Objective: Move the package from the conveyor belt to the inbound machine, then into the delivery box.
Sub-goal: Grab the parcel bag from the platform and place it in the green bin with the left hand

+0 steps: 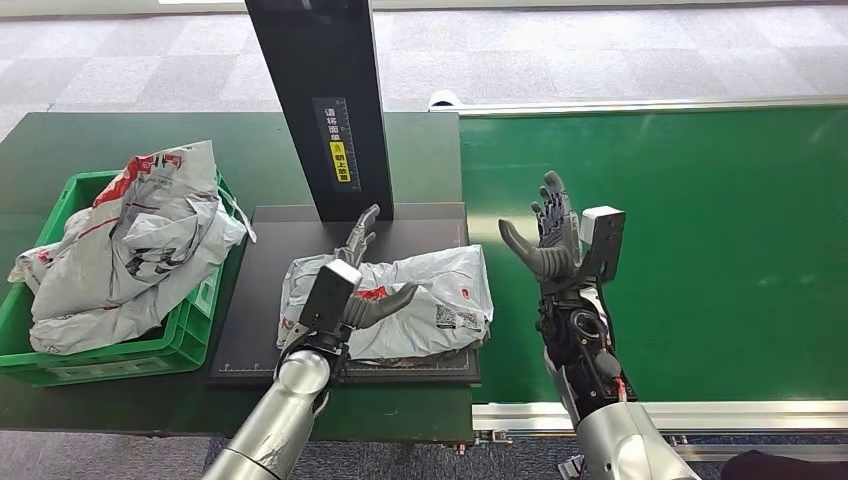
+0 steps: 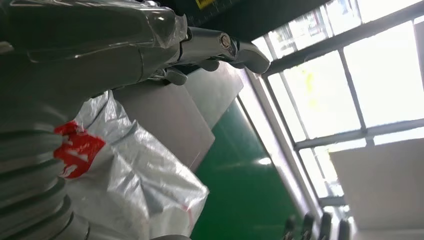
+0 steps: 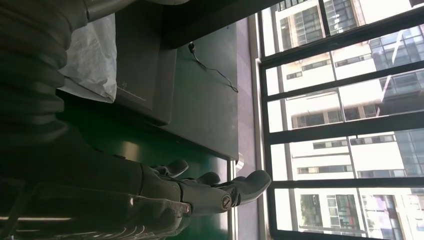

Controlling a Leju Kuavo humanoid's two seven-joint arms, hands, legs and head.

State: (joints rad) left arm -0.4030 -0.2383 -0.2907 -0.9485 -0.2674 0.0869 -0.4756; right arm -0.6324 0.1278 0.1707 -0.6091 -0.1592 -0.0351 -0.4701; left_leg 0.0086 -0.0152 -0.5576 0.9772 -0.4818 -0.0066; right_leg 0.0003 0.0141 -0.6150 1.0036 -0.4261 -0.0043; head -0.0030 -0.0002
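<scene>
**Package on the scanner platform, both hands open**

In the head view the grey plastic package (image 1: 420,300), printed with red marks, lies at centre frame on the dark flat platform (image 1: 262,300) of the inbound machine, whose black column (image 1: 320,100) rises to the top edge. The left hand (image 1: 350,285) is over the package's left part, fingers (image 1: 362,232) stretched toward the column and thumb reaching right across the wrapping; the fingers are apart and grip nothing (whether the palm touches the plastic cannot be told). In the left wrist view the same crinkled package (image 2: 135,180) sits close under that hand (image 2: 200,47).

The right hand (image 1: 550,240) stands upright just right of centre, over the green conveyor belt (image 1: 700,250), fingers spread and empty, apart from the package.

At the left of the frame a green delivery box (image 1: 180,345) rests on the dark green bench (image 1: 60,140), stuffed with more grey parcels (image 1: 140,240).
</scene>
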